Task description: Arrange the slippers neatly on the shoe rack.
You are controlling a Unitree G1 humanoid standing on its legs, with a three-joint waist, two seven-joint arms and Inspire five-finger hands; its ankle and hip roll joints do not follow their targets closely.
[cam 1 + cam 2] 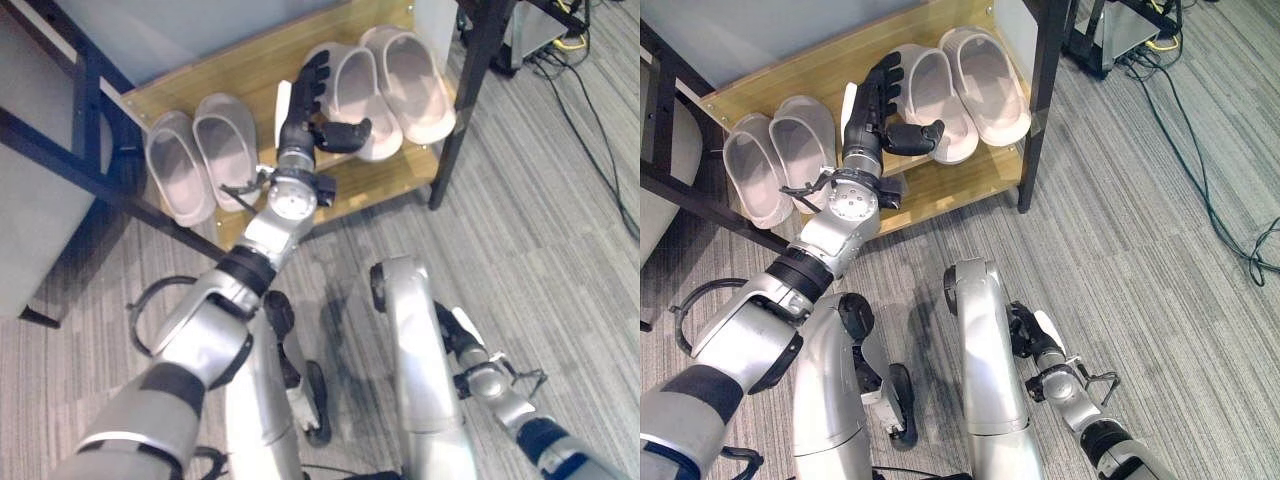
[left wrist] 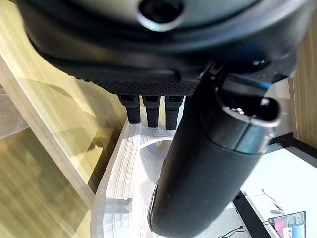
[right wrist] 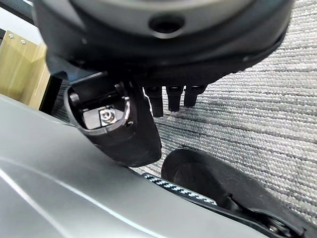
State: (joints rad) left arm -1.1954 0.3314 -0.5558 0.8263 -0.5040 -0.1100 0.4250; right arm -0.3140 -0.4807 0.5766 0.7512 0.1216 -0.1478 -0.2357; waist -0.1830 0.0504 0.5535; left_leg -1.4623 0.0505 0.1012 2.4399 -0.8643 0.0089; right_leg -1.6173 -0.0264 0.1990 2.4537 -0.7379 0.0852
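A pair of pale pink foam slippers (image 1: 200,155) lies side by side at the left of the wooden shoe rack shelf (image 1: 385,175). The left hand (image 1: 310,105) is above the shelf, fingers straight and thumb spread, resting against the near slipper of a second pale pink pair (image 1: 385,85) at the right. Whether the fingertips press it cannot be determined. The right hand (image 3: 148,124) hangs low over grey striped carpet (image 1: 1140,220), fingers extended, holding nothing.
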